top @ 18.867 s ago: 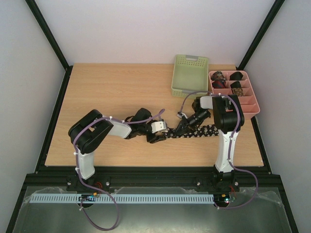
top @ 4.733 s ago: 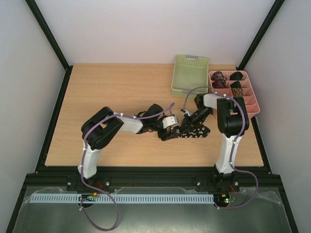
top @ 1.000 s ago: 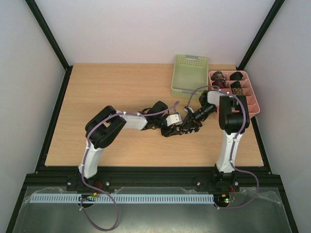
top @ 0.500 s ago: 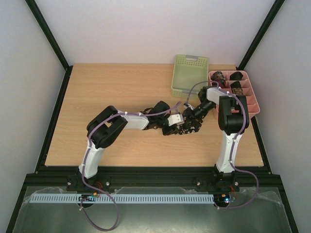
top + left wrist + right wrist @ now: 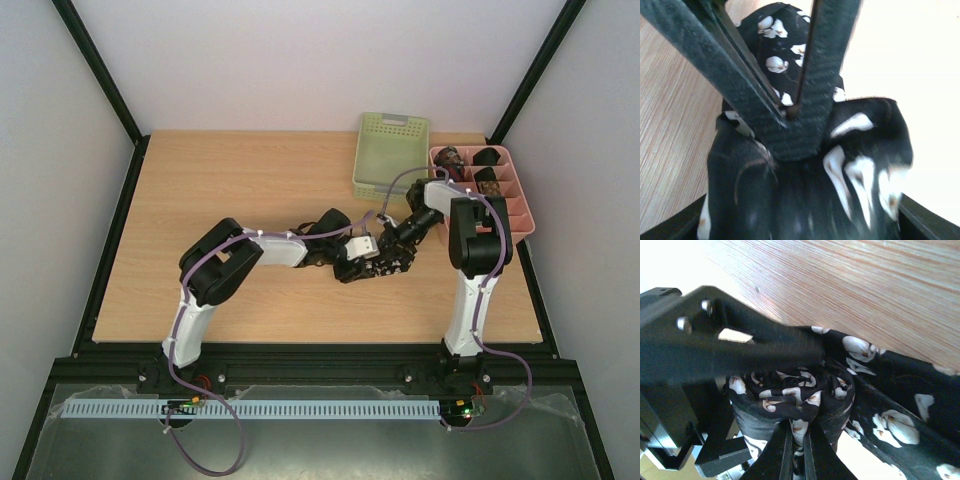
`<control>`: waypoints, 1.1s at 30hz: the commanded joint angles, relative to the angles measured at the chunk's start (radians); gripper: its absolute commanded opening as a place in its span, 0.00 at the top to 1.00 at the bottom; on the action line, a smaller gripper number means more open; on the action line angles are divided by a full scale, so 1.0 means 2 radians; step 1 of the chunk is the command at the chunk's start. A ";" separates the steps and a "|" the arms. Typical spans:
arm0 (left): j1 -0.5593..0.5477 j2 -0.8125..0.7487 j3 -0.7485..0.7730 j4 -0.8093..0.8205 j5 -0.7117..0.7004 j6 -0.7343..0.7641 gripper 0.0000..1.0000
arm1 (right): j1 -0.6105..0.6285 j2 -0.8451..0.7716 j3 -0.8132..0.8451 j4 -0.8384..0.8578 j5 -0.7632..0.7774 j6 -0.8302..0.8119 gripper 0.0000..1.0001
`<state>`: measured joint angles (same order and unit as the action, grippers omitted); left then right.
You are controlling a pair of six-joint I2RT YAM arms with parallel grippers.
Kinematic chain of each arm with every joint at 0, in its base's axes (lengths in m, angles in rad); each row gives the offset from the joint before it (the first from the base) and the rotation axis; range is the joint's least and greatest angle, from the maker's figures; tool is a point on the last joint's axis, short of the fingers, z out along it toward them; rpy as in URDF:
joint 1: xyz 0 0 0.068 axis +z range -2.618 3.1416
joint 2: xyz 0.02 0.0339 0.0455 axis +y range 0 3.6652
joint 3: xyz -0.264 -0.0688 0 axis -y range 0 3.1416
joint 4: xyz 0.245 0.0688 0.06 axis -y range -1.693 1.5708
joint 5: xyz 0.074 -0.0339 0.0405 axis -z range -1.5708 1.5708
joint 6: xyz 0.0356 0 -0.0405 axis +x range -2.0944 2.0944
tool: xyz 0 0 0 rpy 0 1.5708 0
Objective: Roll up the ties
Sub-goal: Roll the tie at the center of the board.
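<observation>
My right fingers [image 5: 822,75] are pinched shut on the core of the floral tie [image 5: 795,390], so the roll can't unwind. My left fingers [image 5: 932,230] straddle the bundle; whether they're squeezing it, I can't tell. It sits on the counter [image 5: 220,190], nearer the right edge.

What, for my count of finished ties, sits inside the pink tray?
In the pink tray, far compartments hold a dark red roll, a black roll and a brown roll. The right arm covers its near left part, so its contents are hidden.
</observation>
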<state>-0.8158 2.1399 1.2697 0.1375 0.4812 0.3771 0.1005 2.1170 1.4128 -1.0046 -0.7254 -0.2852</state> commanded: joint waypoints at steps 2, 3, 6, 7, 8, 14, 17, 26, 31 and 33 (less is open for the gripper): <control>0.014 -0.006 -0.023 0.003 0.040 -0.027 0.24 | -0.021 0.025 -0.034 0.049 0.095 -0.042 0.99; 0.014 -0.010 -0.029 0.018 0.047 -0.030 0.22 | -0.024 0.032 -0.035 0.051 0.096 -0.043 0.99; 0.011 -0.012 -0.041 0.051 0.051 -0.040 0.20 | -0.029 0.053 -0.035 0.057 0.094 -0.039 0.99; 0.011 -0.009 -0.037 0.055 0.050 -0.047 0.20 | -0.029 0.055 -0.037 0.062 0.099 -0.036 0.99; 0.010 -0.005 -0.033 0.057 0.049 -0.053 0.21 | -0.029 0.056 -0.039 0.068 0.104 -0.033 0.99; 0.004 0.023 -0.007 0.084 0.054 -0.083 0.28 | -0.031 0.055 -0.049 0.095 0.133 -0.004 0.99; -0.001 0.037 0.010 0.065 0.041 -0.080 0.45 | -0.030 0.047 -0.049 0.090 0.114 0.006 0.95; -0.002 0.018 -0.036 -0.003 -0.035 -0.009 0.67 | -0.034 -0.008 -0.001 -0.018 0.037 -0.009 0.53; -0.005 0.019 -0.029 -0.020 -0.040 -0.007 0.67 | -0.025 -0.018 0.027 -0.064 -0.018 -0.008 0.48; -0.005 0.023 -0.022 -0.024 -0.040 -0.007 0.67 | -0.017 -0.018 0.030 -0.071 -0.028 -0.011 0.48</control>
<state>-0.8200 2.1555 1.2427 0.2543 0.4782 0.3321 0.0338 2.1170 1.4395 -1.0416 -0.7116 -0.2920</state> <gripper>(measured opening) 0.398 0.517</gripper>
